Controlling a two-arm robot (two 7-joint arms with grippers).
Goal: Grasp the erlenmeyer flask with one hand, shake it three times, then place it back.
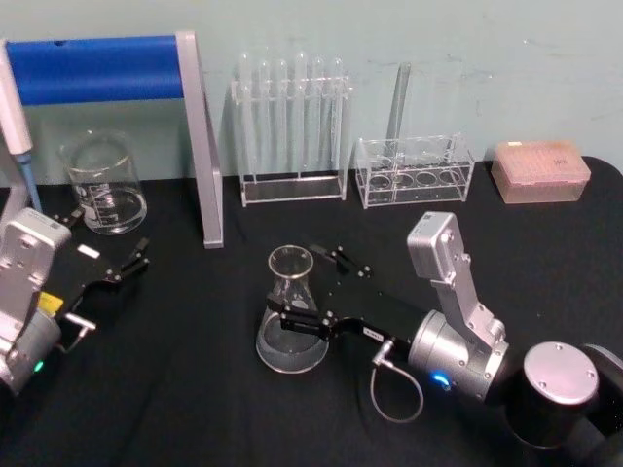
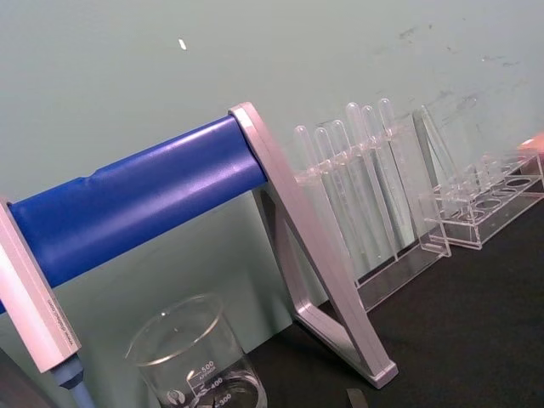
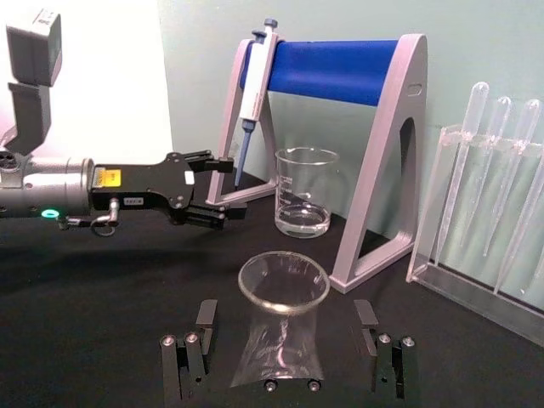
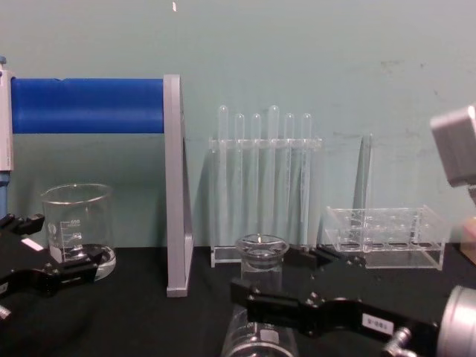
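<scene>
Upright on the black bench (image 1: 195,389), between the released jaws of the right gripper (image 1: 307,284): the erlenmeyer flask (image 1: 291,311), a gap on each side. At far left, the left gripper (image 1: 105,238), jaws also parted, near a beaker (image 2: 200,365) marked 400 and 300.

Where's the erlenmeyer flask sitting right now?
In the head view, the clear glass conical erlenmeyer flask stands mid-table on the black table, between the open fingers of the right end effector, in front of the clear test tube rack.
</scene>
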